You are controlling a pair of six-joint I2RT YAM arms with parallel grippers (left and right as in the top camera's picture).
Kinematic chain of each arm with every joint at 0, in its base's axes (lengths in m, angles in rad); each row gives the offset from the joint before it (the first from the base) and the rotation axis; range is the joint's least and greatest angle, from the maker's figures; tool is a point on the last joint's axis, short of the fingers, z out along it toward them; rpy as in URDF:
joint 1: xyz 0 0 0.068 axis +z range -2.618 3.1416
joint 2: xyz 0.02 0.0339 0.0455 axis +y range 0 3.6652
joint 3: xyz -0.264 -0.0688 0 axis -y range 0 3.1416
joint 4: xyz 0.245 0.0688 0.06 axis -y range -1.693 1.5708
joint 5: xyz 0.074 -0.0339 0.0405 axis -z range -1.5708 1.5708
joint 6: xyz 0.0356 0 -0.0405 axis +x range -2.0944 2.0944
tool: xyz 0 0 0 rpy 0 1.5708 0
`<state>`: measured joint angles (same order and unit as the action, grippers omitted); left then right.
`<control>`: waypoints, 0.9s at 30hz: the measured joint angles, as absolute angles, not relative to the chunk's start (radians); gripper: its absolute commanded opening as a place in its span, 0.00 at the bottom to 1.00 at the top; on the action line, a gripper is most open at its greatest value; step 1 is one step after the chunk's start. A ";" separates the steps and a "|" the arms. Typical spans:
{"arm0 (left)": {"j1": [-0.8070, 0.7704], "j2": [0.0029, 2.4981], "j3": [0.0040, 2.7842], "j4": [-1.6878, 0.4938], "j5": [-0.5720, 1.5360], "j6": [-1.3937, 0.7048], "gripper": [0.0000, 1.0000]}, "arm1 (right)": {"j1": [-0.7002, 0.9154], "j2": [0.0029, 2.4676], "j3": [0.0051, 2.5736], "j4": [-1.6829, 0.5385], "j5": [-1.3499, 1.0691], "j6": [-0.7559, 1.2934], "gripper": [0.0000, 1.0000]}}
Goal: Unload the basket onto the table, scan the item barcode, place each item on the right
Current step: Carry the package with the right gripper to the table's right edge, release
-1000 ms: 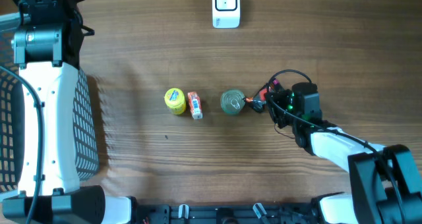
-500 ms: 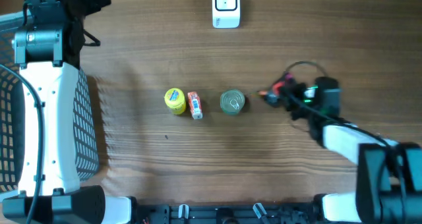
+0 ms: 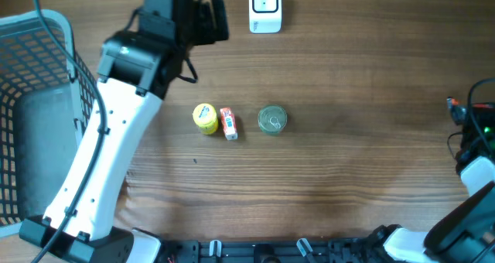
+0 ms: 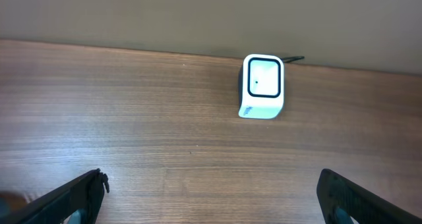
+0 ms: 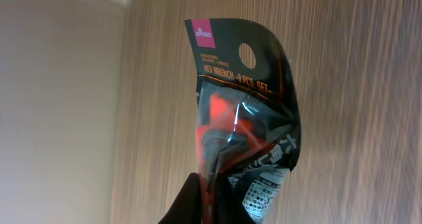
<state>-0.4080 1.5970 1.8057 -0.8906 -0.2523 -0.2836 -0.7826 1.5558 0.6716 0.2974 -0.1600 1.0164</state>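
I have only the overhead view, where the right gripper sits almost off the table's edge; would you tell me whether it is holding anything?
Observer: Yes. In the right wrist view the right gripper is shut on the lower end of a black and red packet.
Operator: Thank you. Is anything readable on it?
Observer: The print near its top reads "HEX WRENCH", just below a round hang hole.
Operator: And the left gripper, which the arm hides from me?
Observer: In the left wrist view the left gripper is wide open and empty, with the white scanner ahead of it on the table.
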 measured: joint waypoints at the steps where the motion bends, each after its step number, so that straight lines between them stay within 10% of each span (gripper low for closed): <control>1: -0.445 1.597 1.806 -0.896 -0.285 -0.287 1.00 | -0.783 1.573 0.681 0.305 -0.148 1.017 0.05; 4: -0.549 1.597 1.806 -0.940 -0.408 -0.308 1.00 | -0.783 1.778 0.795 0.345 -0.103 1.043 0.05; 6: -0.588 1.597 1.806 -0.974 -0.478 -0.323 1.00 | -0.783 1.874 0.855 0.343 -0.124 1.053 0.25; 8: -0.610 1.597 1.806 -1.008 -0.536 -0.340 1.00 | -0.785 1.915 0.888 0.333 -0.145 1.061 0.92; 9: -0.611 1.597 1.806 -1.013 -0.551 -0.348 1.00 | -0.789 1.915 0.892 0.319 -0.154 1.062 1.00; 18: -0.569 1.458 1.806 -1.006 -0.673 -0.381 1.00 | -0.937 1.679 0.913 -0.022 -0.296 0.886 1.00; 27: -0.261 1.314 1.805 -0.890 -0.667 -0.461 1.00 | -0.110 1.319 0.932 -0.591 -0.136 0.877 1.00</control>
